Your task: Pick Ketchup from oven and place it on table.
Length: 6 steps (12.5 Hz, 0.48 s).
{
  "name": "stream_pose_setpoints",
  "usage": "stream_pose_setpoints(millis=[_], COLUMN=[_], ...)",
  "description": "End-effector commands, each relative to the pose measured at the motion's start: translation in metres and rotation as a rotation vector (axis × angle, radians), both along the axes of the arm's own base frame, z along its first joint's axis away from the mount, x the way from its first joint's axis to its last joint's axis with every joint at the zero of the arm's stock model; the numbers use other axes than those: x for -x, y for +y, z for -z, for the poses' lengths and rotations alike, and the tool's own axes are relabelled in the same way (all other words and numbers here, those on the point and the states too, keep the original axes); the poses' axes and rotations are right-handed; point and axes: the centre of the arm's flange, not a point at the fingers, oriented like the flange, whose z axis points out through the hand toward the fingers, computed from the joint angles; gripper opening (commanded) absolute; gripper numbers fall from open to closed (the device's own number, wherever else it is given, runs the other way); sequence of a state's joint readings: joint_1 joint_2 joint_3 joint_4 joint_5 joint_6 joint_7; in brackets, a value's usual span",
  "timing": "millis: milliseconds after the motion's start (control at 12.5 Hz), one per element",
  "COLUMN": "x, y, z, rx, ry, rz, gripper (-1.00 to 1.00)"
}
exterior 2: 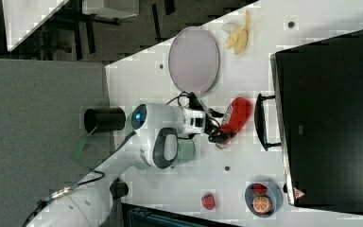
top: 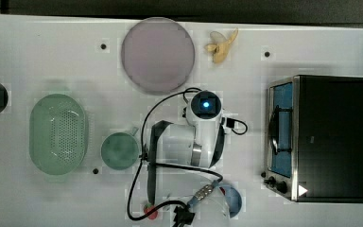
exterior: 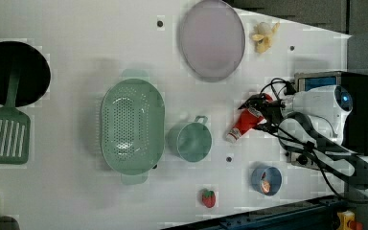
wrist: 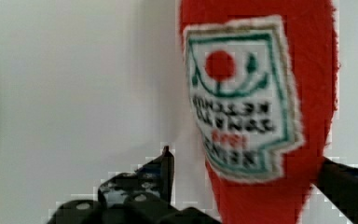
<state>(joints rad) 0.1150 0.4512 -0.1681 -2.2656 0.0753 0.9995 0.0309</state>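
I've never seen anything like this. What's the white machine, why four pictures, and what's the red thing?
The white machine is a robot arm ending in a two-fingered claw. Three cameras look at the white table from different sides; the fourth rides on the wrist, right behind the claw. On the table stand a black toaster oven, a lilac plate, a green colander and a cup. The red thing is a ketchup bottle lying before the oven. The claw is closed around it, gripping it.
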Motion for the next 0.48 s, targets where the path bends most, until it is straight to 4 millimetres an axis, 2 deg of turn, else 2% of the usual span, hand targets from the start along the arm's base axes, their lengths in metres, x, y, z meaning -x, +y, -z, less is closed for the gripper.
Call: stream_pose_setpoints(millis=[80, 160, 240, 480], x=[-0.053, -0.059, -0.063, -0.061], y=[0.011, 0.012, 0.011, 0.011], z=[-0.15, -0.188, -0.248, -0.336], rx=[-0.026, -0.033, -0.045, -0.069], ry=[-0.3, -0.368, -0.449, -0.433], rz=[0.007, 0.007, 0.007, -0.001], gripper=[1.0, 1.0, 1.0, 1.0])
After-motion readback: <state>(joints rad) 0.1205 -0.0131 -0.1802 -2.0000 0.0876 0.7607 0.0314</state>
